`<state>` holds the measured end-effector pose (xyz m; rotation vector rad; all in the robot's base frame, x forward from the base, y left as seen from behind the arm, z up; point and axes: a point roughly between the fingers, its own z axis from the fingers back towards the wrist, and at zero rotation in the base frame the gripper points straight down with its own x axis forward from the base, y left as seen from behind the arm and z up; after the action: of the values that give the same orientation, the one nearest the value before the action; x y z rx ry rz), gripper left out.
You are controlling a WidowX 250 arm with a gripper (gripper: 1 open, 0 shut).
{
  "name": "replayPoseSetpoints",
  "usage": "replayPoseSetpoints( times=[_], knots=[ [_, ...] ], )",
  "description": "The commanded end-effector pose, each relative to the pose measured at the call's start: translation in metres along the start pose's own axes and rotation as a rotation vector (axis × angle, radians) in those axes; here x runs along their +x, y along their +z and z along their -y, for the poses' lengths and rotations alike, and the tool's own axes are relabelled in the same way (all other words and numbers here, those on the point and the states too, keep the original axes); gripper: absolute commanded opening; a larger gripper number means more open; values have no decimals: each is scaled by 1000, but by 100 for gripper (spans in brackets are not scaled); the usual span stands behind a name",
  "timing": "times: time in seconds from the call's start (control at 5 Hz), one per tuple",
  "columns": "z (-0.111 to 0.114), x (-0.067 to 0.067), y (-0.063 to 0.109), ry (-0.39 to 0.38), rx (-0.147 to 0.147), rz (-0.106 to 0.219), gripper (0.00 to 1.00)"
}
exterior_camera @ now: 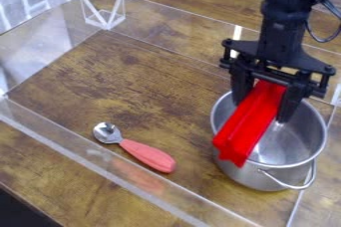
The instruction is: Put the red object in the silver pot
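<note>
**Red bar held over the steel pot**

The black hand (277, 76) pointed straight down above the silver pot (270, 137), and its fingers were clamped on the upper end of the red object (253, 123). The fingers stood fairly wide, with the flat bar filling the space between them. From the grip the bar hung tilted, its top towards the right and its lower end slanting down to the left. That lower end sat at the pot's left rim, partly over the edge, and whether it touched the metal could not be told. The rest of the bar lay over the pot's open mouth. The pot stood on the wooden counter (134, 82) at the lower right, its small loop handle facing the camera.

To the left, well apart from the pot, a metal spoon (134, 145) with a salmon-red handle lay flat on the wood, bowl to the upper left. A clear plastic wall (54, 32) ran around the work area, and a small clear stand (103, 12) sat in the far left corner. Nothing but the bar lay between the hand and the pot.
</note>
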<state>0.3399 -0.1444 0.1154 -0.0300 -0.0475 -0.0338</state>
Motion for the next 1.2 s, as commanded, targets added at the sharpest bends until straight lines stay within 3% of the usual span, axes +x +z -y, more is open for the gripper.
replayPoseSetpoints(
  times=[0.0, 0.4, 0.8, 1.0],
  knots=[
    [-1, -5, 50, -28, -26, 105, 0],
    [1, -8, 58, -114, -37, 119, 0],
    [-8, 1, 51, -315, -61, 99, 0],
    [-13, 9, 49, -259, -56, 95, 0]
  ],
)
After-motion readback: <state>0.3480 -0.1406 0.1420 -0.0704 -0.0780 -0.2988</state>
